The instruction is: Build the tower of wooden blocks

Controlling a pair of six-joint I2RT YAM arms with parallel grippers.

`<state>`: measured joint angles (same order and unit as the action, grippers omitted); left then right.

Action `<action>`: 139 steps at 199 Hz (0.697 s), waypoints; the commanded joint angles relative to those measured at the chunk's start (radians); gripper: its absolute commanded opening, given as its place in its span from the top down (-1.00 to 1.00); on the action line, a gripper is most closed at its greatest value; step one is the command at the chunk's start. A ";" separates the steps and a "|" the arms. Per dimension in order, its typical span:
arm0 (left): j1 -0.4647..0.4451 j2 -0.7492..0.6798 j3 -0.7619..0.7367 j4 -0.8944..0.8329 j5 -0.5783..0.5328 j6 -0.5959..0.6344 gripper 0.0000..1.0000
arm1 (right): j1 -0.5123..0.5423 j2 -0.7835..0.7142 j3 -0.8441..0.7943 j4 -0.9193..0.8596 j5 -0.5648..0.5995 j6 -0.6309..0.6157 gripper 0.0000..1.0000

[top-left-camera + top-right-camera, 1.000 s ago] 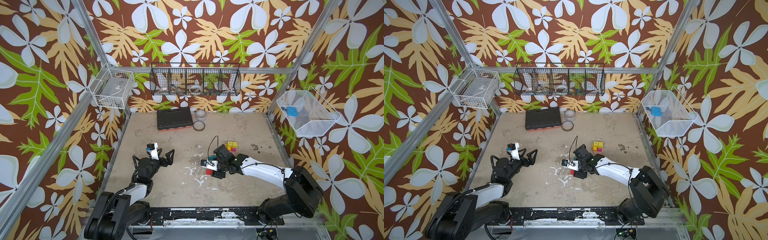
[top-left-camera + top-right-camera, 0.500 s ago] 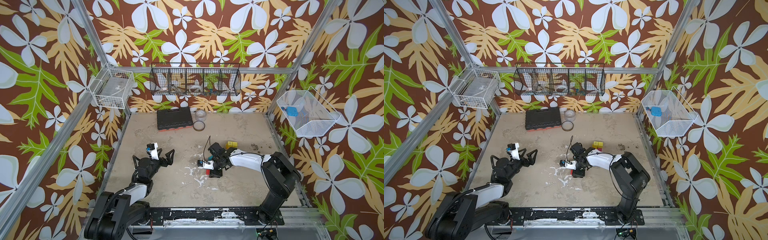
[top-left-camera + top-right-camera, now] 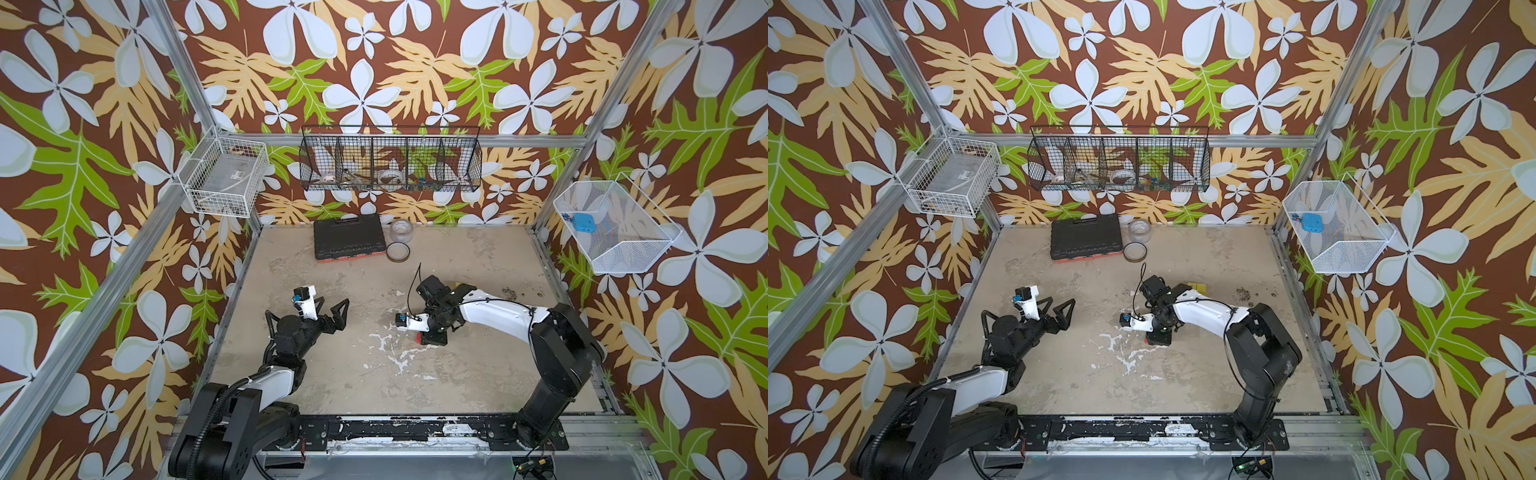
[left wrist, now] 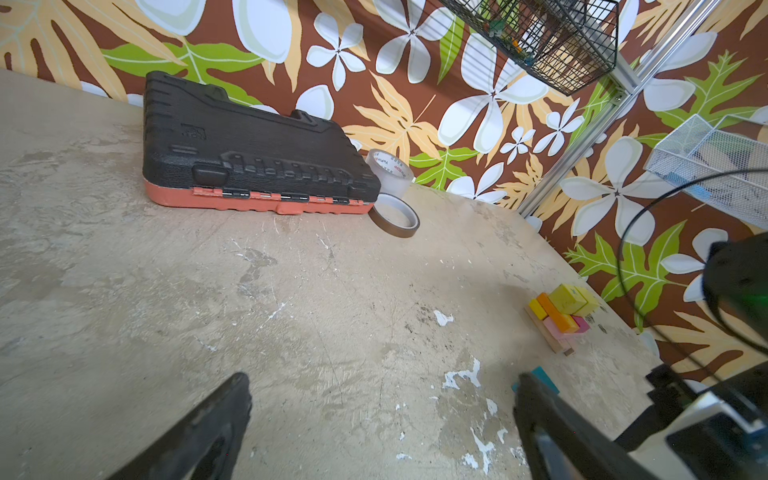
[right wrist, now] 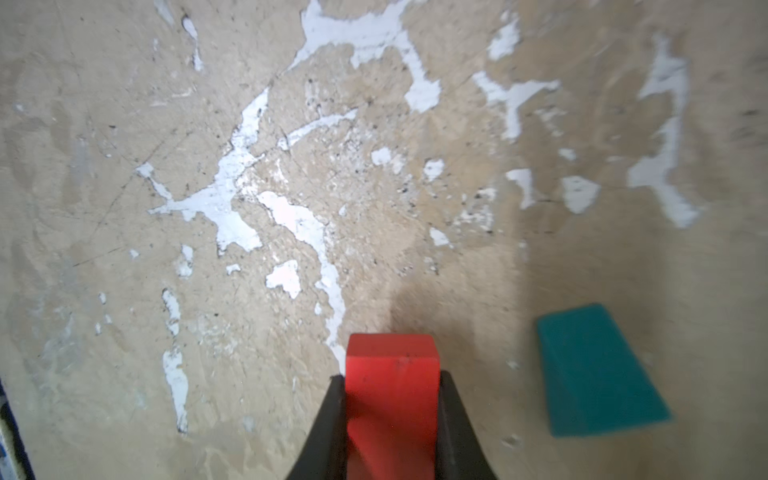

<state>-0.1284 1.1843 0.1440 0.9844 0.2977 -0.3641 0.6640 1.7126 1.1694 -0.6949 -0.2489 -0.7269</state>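
My right gripper [image 5: 391,376] is shut on a red wood block [image 5: 392,365], low over the table's middle. In both top views it [image 3: 432,334] [image 3: 1158,336] points down, with only a red sliver [image 3: 417,337] showing. A teal wedge [image 5: 598,374] lies on the table beside it, also seen in the left wrist view [image 4: 542,374]. The wood block tower [image 4: 561,316] stands at the right: pink and tan base, orange and yellow blocks above. My right arm hides most of it in both top views, leaving a yellow edge [image 3: 459,286] [image 3: 1198,286]. My left gripper [image 4: 382,382] [image 3: 330,309] is open and holds nothing.
A black tool case [image 3: 348,239] with an orange underside lies at the back, with two tape rolls [image 3: 401,230] [image 3: 398,251] next to it. Wire baskets hang on the back wall [image 3: 390,164], the left [image 3: 226,183] and the right [image 3: 615,228].
My right jaws have closed onto the red block. The right arm's elbow has drawn in and up while the gripper stayed near the same spot. The left arm has not moved.
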 commanded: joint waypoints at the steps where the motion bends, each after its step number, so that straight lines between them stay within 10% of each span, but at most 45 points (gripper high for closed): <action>1: 0.001 0.002 0.005 0.039 0.017 -0.003 -1.00 | -0.013 -0.044 0.085 -0.146 0.062 -0.046 0.93; 89: 0.001 0.001 0.005 0.040 0.018 -0.003 -1.00 | -0.201 -0.055 0.586 -0.542 0.205 -0.348 1.00; 139: 0.001 0.005 0.004 0.052 0.077 0.011 -1.00 | -0.371 -0.029 0.601 -0.502 0.143 -0.406 1.00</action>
<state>-0.1284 1.1873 0.1452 0.9848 0.3241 -0.3637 0.3397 1.6650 1.7672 -1.1679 -0.0620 -1.0771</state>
